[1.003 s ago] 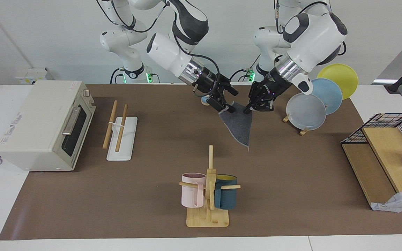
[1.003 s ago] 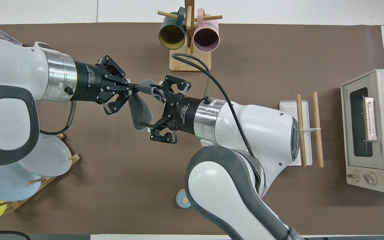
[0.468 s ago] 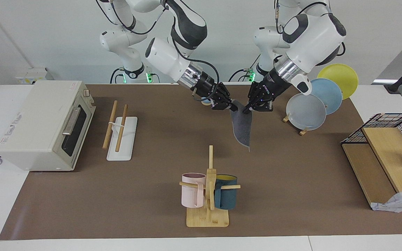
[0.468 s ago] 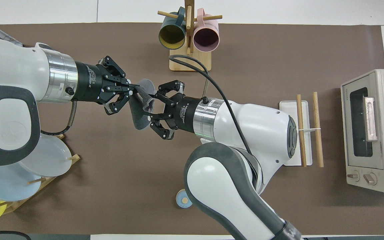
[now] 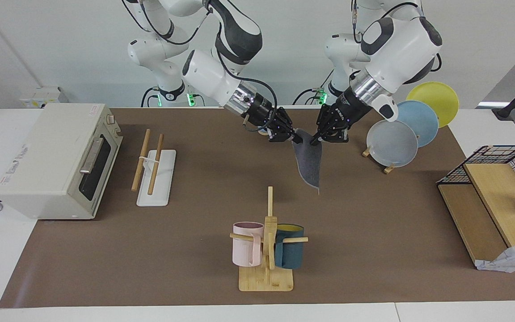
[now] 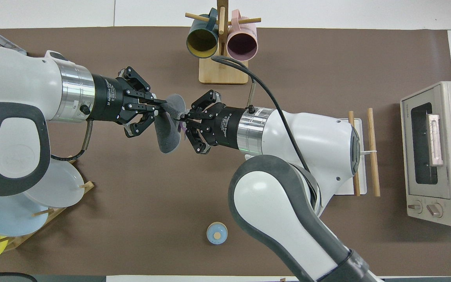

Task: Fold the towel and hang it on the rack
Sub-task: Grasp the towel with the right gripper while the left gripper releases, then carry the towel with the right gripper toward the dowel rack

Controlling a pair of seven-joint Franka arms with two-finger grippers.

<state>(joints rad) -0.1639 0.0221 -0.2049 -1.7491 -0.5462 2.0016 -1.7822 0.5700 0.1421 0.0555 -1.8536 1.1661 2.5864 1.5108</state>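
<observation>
Both grippers meet in the air over the mat. The left gripper (image 5: 316, 139) and right gripper (image 5: 294, 137) each pinch the top edge of the towel (image 5: 309, 163), fingers closed on it; it hangs below them, grey face outward. The rack (image 5: 154, 170) stands well apart, toward the right arm's end.

Two mugs (image 5: 248, 243), three plates (image 5: 391, 143).
</observation>
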